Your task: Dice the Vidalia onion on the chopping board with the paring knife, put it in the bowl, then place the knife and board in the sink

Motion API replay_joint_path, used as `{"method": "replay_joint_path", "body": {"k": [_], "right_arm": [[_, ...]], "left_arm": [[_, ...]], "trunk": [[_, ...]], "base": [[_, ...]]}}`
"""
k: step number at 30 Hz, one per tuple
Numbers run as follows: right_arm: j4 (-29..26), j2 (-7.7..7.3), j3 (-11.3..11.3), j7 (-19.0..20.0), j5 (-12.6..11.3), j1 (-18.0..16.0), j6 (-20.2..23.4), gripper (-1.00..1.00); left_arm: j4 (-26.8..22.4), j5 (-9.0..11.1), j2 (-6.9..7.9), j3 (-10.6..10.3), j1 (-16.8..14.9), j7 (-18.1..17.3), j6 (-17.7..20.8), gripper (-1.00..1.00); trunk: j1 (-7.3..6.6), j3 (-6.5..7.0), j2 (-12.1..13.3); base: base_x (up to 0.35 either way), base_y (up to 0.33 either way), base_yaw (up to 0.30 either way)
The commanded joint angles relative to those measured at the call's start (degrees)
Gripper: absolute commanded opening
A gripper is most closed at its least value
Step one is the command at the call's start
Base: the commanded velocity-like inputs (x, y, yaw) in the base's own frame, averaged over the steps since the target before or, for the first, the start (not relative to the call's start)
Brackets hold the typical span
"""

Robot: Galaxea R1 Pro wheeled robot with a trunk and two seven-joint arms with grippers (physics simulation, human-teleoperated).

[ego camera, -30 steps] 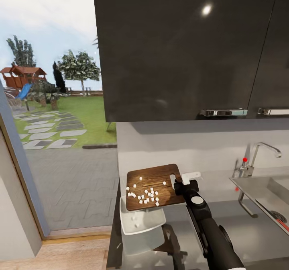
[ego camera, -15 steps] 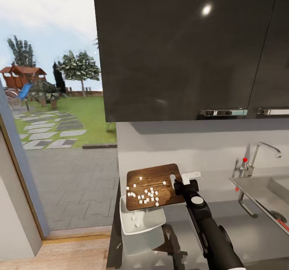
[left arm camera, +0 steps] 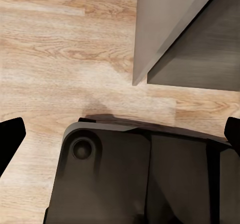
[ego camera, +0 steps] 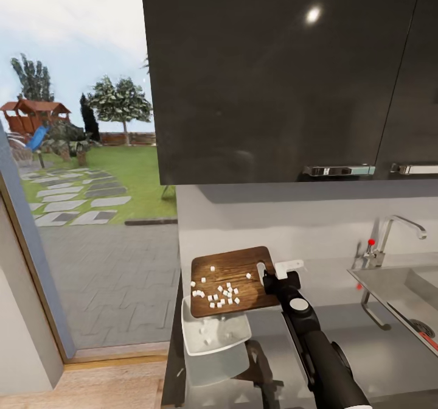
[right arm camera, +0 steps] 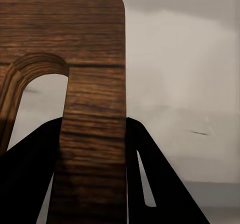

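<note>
You are in the middle of tipping the diced onion (ego camera: 222, 293) off the chopping board (ego camera: 234, 273) into the bowl (ego camera: 216, 335). Your right hand (ego camera: 272, 273) pinches the board at its handle-slot end, fingers pressed on either side of the wood, as the right wrist view shows (right arm camera: 92, 149). The board hangs above the bowl, its long axis running away from the sink (ego camera: 398, 287), its far end over the bowl's back rim. A few pieces already lie in the bowl; most sit on the board. Next, I judge, you need a steeper tilt toward the bowl, kept slow so the pieces do not overshoot onto the worktop (ego camera: 365, 348). Your left hand (left arm camera: 120, 134) hangs spread over the floor (left arm camera: 60, 49).
</note>
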Motion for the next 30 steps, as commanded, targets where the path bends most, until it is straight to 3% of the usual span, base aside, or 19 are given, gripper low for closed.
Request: {"method": "replay_joint_path", "body": {"k": [1,30], "right_arm": [[0.12,-0.01,0.11,-0.20,0.33,-0.01,0.14,-1.00],[1.69,-0.40,0.07,-0.20,0.33,-0.01,-1.92,-1.00]], "left_arm": [[-0.05,0.52,0.01,-0.15,0.03,0.21,-0.12,1.00],[0.04,0.52,0.01,-0.15,0.03,0.21,-0.12,1.00]], "trunk": [[0.02,-0.01,-0.03],[0.02,-0.01,-0.03]], "base": [[0.000,0.000,0.000],[0.000,0.000,0.000]]}}
